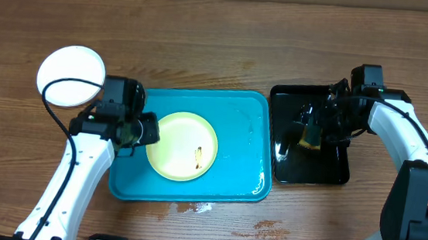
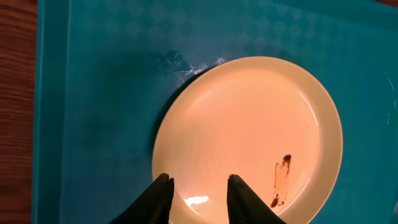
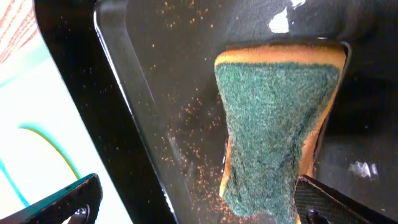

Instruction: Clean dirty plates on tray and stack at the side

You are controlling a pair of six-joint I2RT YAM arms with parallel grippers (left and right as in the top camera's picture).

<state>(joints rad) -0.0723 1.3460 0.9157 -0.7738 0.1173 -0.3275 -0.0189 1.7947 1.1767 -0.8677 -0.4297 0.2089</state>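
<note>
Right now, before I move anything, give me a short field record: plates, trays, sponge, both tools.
yellow plate: on blue tray, brown smudge on it
white plate: on table, off the tray, left side
sponge: in black tray
left tool: open, over yellow plate's rim
right tool: open, sponge beside one finger

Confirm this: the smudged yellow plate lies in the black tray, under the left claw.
Wrong tray. The overhead view shows the yellow plate lying in the turquoise tray, not the black tray; it is under the left claw.
</note>
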